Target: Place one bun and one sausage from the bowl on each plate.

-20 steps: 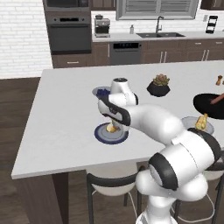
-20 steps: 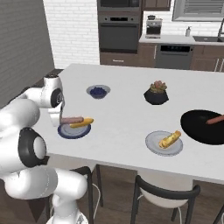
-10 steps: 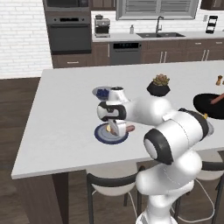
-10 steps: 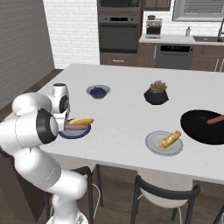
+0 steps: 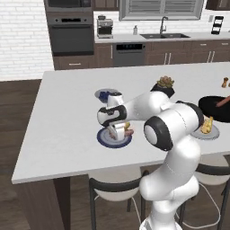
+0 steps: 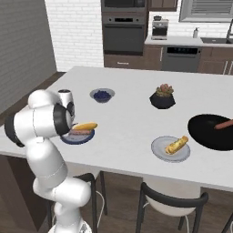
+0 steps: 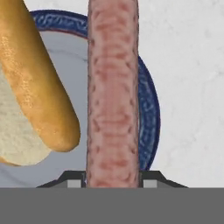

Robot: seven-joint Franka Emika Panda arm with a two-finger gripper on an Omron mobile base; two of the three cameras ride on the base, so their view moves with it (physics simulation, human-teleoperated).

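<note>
My gripper point(image 7: 113, 181) is shut on a reddish-brown sausage point(image 7: 113, 96), held low over the blue-rimmed plate point(image 7: 148, 109). A golden bun point(image 7: 39, 87) lies on that plate beside the sausage. From the base, the hand point(image 5: 119, 132) hangs over this plate point(image 5: 105, 140) with the sausage point(image 6: 79, 132) next to the bun point(image 6: 85, 126). The pale grey plate point(image 6: 170, 149) carries a second bun point(image 6: 176, 144). Another sausage point(image 6: 223, 124) lies in the black bowl point(image 6: 211, 132) at the right.
A small bowl of blue berries point(image 6: 102, 94) and a black plant pot point(image 6: 163, 96) stand farther back on the island. A pepper shaker point(image 5: 224, 82) is at the far right. Chairs stand under the counter's near edge.
The hand has come down with the sausage, from above the blue-rimmed plate to just over it beside the bun. The grip has not changed.
</note>
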